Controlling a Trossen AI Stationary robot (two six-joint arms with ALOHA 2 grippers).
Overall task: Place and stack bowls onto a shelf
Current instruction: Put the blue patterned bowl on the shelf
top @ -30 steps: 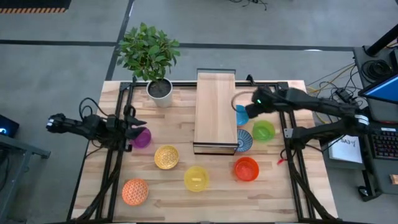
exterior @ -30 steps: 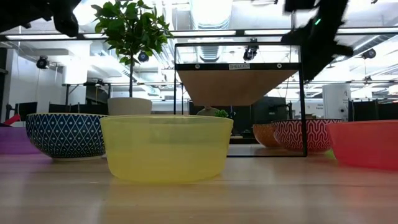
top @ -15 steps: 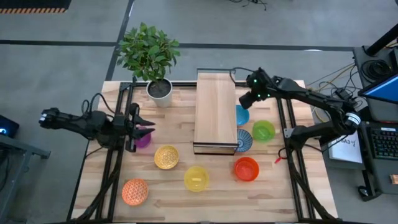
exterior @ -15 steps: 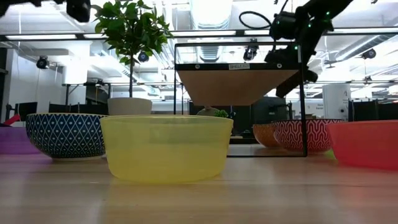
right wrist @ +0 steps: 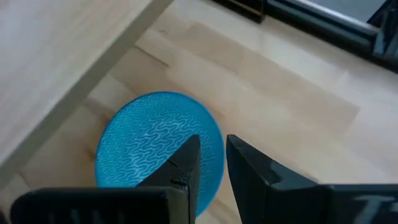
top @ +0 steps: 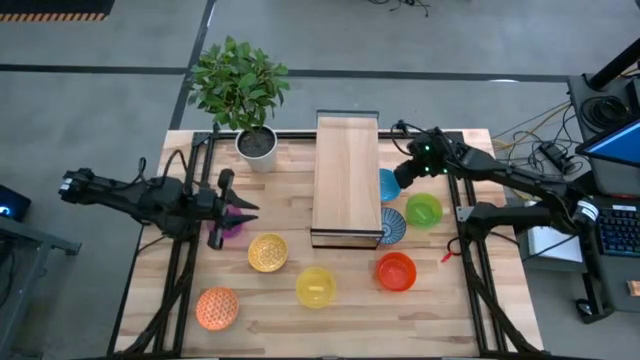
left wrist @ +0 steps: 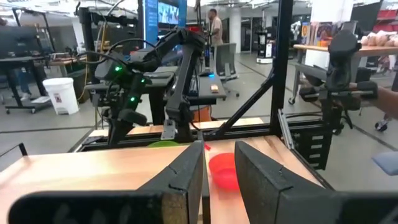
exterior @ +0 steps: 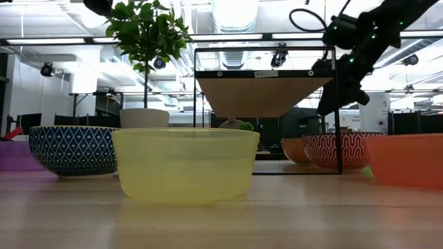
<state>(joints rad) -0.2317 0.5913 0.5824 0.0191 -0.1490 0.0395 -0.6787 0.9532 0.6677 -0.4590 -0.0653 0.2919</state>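
The pale wood shelf point(top: 347, 170) stands in the table's middle, and the bowls sit on the table around it. My right gripper point(top: 398, 180) hangs open by a narrow gap above the light blue bowl point(right wrist: 149, 143). One finger is over the bowl's inside and one is past its rim, near the shelf's right side. It touches nothing. My left gripper point(top: 246, 208) is open by a narrow gap and empty. It points toward the table's right, high above the purple bowl point(top: 228, 225).
Right of the shelf sit a green bowl point(top: 424, 210) and a blue-white bowl point(top: 392, 226). Red point(top: 396, 271), yellow point(top: 316, 286), amber point(top: 267, 252) and orange point(top: 217, 307) bowls sit nearer the front. A potted plant point(top: 257, 145) stands at the far left, and dark frame rails run along both sides.
My right gripper rose toward the far edge, then came down toward the light blue bowl beside the shelf. My left gripper has moved toward the table's right and gone up over the purple bowl. No bowl has moved.
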